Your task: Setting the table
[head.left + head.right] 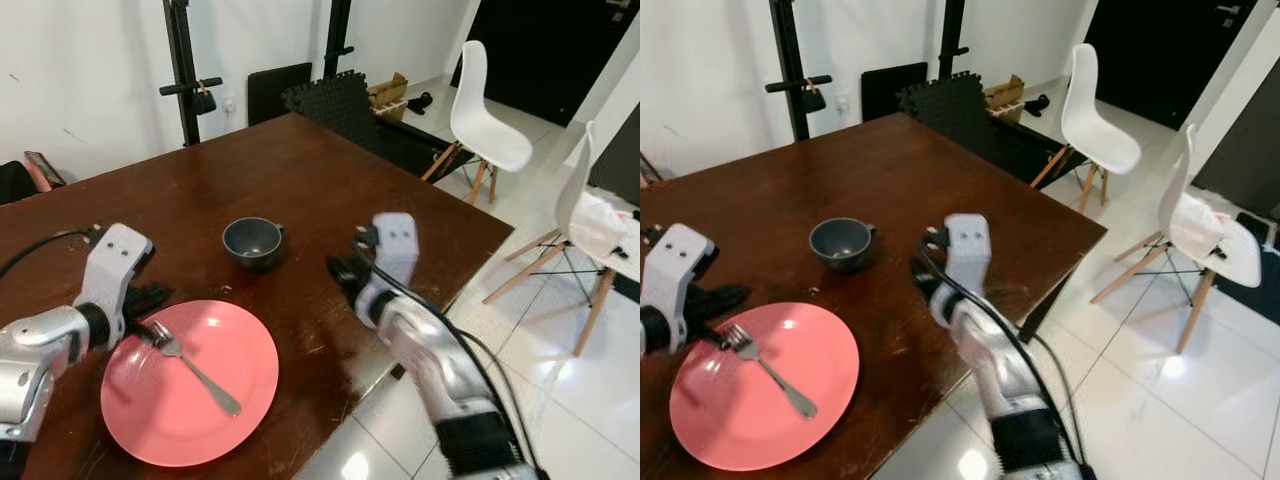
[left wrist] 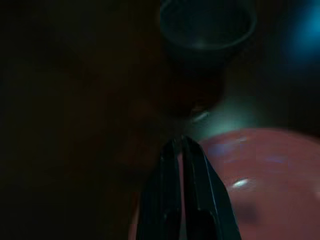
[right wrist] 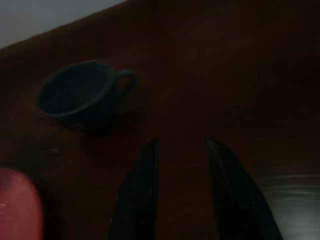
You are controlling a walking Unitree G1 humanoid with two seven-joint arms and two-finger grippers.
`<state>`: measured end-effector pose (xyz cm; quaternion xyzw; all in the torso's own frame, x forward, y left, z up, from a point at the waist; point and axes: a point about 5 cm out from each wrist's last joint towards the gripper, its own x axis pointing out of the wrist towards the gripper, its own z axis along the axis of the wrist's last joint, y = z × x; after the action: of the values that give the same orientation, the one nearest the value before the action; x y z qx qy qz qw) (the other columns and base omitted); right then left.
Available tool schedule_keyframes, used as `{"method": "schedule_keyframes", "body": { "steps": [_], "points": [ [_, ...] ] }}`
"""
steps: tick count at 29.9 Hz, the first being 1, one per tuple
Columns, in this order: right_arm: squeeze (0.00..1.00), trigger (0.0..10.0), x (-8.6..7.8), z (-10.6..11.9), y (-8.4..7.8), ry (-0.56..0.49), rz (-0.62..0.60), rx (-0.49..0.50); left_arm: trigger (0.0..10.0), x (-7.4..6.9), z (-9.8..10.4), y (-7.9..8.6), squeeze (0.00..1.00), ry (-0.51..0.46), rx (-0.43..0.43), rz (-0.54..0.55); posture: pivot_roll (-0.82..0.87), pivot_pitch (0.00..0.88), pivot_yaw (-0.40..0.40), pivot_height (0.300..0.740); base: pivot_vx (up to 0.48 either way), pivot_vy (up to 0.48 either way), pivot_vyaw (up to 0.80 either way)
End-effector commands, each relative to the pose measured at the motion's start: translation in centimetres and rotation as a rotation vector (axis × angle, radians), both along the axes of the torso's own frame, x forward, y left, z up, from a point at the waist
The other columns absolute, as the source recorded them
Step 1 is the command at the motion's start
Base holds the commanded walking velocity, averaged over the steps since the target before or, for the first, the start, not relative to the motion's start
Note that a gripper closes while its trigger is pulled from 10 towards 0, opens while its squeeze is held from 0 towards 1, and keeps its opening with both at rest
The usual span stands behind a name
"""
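Note:
A pink plate [image 1: 150,410] lies near the front edge of the dark wooden table [image 1: 300,170]. On it rests a silver fork [image 1: 197,373], tines pointing at my left gripper [image 1: 150,322]. That gripper hovers at the plate's far left rim with its fingers [image 2: 197,200] pressed together and nothing visible between them. A grey cup [image 1: 252,242] stands just beyond the plate. My right gripper [image 3: 182,142] is low over the bare wood to the right of the cup, open and holding nothing, with the cup [image 3: 80,97] ahead of it.
The table's right edge and corner [image 1: 505,235] are close to my right arm. Two white chairs [image 1: 480,110] [image 1: 585,210] stand on the tiled floor to the right. Black stands [image 1: 183,70] and foam mats [image 1: 335,100] line the wall behind the table.

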<state>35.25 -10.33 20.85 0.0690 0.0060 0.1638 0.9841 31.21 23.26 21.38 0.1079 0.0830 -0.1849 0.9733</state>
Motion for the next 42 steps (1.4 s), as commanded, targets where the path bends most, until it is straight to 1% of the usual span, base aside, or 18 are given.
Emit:
{"method": "schedule_keyframes", "body": {
  "steps": [1, 3, 4, 7, 8, 11, 12, 17, 18, 20, 26, 28, 33, 34, 35, 36, 38, 42],
  "points": [
    [0.0, 10.0, -0.1, 0.5, -1.0, -0.02, -0.025, -0.007, 10.0, -0.2, -0.6, -1.7, 0.0, 0.021, -0.045, 0.007, 0.03, 0.116, -0.01, 0.74, 0.0, 0.0, 0.0],
    [0.0, 10.0, 0.0, 0.6, -1.5, -0.024, -0.034, -0.007, 10.0, -0.2, -0.8, -2.5, 0.0, 0.013, -0.063, 0.034, 0.03, 0.117, -0.014, 0.74, 0.0, 0.0, 0.0],
    [0.0, 10.0, 0.7, 1.1, -2.0, -0.044, -0.038, -0.014, 10.0, -0.6, -0.9, -3.5, 0.0, -0.035, -0.041, 0.125, 0.06, 0.106, -0.044, 0.74, 0.0, 0.0, 0.0],
    [0.0, 10.0, 1.2, 1.9, -1.3, -0.078, 0.008, -0.03, 10.0, -1.2, -0.5, -3.1, 0.0, -0.086, -0.021, 0.195, 0.06, 0.104, -0.06, 0.74, 0.0, 0.0, 0.0],
    [0.0, 10.0, 1.4, 2.5, -0.5, -0.101, 0.053, -0.032, 10.0, -1.6, -0.7, -1.9, 0.0, -0.074, 0.008, 0.29, 0.08, 0.104, -0.078, 0.74, 0.0, 0.0, 0.0],
    [0.0, 10.0, 1.3, 2.7, -0.1, -0.104, 0.074, -0.035, 10.0, -1.9, -1.2, -1.0, 0.0, -0.056, 0.012, 0.369, 0.09, 0.106, -0.081, 0.74, 0.0, 0.0, 0.0],
    [0.0, 10.0, 1.2, 2.7, 0.5, -0.104, 0.093, -0.039, 10.0, -2.5, -2.1, -0.3, 0.0, -0.025, 0.048, 0.384, 0.09, 0.102, -0.069, 0.74, 0.0, 0.0, 0.0],
    [0.0, 10.0, 1.1, 2.5, 0.8, -0.099, 0.107, -0.051, 10.0, -3.3, -2.5, 1.5, 0.0, 0.038, 0.14, 0.342, 0.09, 0.112, -0.064, 0.74, 0.0, 0.0, 0.0],
    [0.0, 10.0, 1.0, 2.3, 1.0, -0.096, 0.118, -0.058, 10.0, -3.5, -2.6, 3.4, 0.0, 0.112, 0.144, 0.412, 0.09, 0.115, -0.061, 0.74, 0.0, 0.0, 0.0],
    [0.0, 10.0, 0.9, 2.1, 1.2, -0.094, 0.127, -0.057, 10.0, -3.6, -3.1, 5.2, 0.0, 0.182, 0.136, 0.478, 0.09, 0.112, -0.059, 0.74, 0.0, 0.0, 0.0],
    [0.0, 10.0, 0.9, 1.9, 1.7, -0.096, 0.142, -0.034, 10.0, -3.4, -3.3, 5.7, 0.0, 0.207, 0.068, 0.376, 0.1, 0.108, -0.049, 0.74, 0.0, 0.0, 0.0],
    [0.0, 10.0, 0.9, 1.9, 1.8, -0.096, 0.149, -0.028, 10.0, -3.3, -3.2, 5.8, 0.0, 0.193, 0.078, 0.356, 0.09, 0.106, -0.047, 0.74, 0.0, 0.0, 0.0],
    [0.0, 10.0, 0.5, 1.6, 2.2, -0.084, 0.173, -0.008, 10.0, -3.9, -3.5, 7.3, 0.0, 0.284, 0.091, 0.26, 0.1, 0.105, -0.04, 0.74, 0.0, 0.0, 0.0],
    [0.0, 10.0, 0.5, 1.6, 2.3, -0.084, 0.173, -0.007, 10.0, -4.2, -3.6, 7.6, 0.0, 0.304, 0.111, 0.244, 0.1, 0.105, -0.04, 0.74, 0.0, 0.0, 0.0],
    [0.0, 10.0, 0.5, 1.6, 2.2, -0.085, 0.173, -0.004, 10.0, -4.7, -3.6, 8.5, 0.0, 0.295, 0.193, 0.262, 0.1, 0.105, -0.04, 0.74, 0.0, 0.0, 0.0],
    [0.0, 10.0, 0.5, 1.6, 2.2, -0.085, 0.173, -0.004, 10.0, -4.7, -3.6, 8.5, 0.0, 0.295, 0.193, 0.262, 0.1, 0.105, -0.04, 0.74, 0.0, 0.0, 0.0],
    [0.0, 10.0, 0.5, 1.6, 2.2, -0.087, 0.174, -0.002, 10.0, -5.4, -3.4, 9.5, 0.0, 0.287, 0.302, 0.278, 0.11, 0.106, -0.043, 0.74, 0.0, 0.0, 0.0],
    [0.0, 10.0, 0.5, 1.7, 2.5, -0.091, 0.197, -0.014, 10.0, -7.1, -3.7, 9.7, 0.0, 0.345, 0.315, 0.189, 0.12, 0.109, -0.046, 0.74, 0.0, 0.0, 0.0]
  ]
}}
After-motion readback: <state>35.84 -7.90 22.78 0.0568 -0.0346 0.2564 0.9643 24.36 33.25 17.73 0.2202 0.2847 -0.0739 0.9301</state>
